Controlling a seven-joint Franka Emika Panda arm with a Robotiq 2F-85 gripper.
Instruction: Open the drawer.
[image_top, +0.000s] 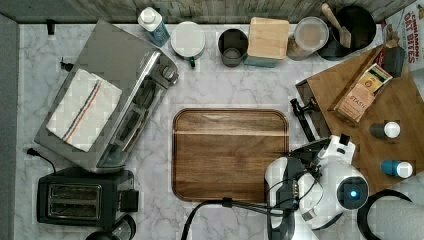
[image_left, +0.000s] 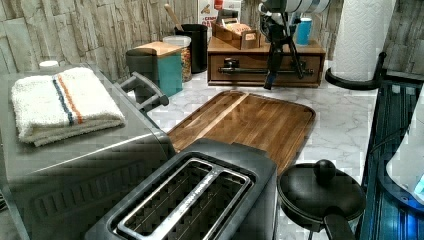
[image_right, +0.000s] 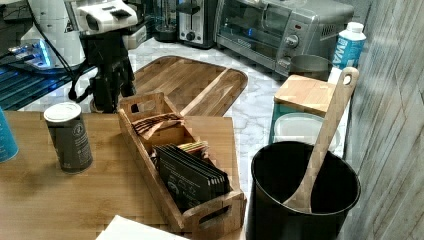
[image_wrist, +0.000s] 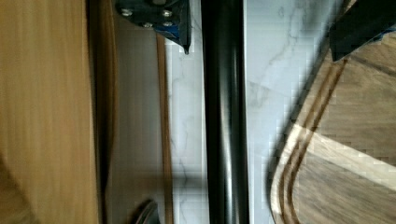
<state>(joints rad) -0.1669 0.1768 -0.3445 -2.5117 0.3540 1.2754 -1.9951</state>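
My arm (image_top: 320, 185) is glossy white in rounded segments, with black joints and a round blue light glowing on one housing. Black cables loop along my wrist. My gripper (image_left: 272, 75) is black, with small silver screws and blue trim at its fingertips (image_wrist: 175, 32).

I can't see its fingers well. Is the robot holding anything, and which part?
Nothing is held yet. The gripper is open, one finger on each side of the drawer's black bar handle, with gaps both sides.

A black gripper (image_right: 111, 95) hangs just beyond the wooden organizer box (image_right: 175, 160).
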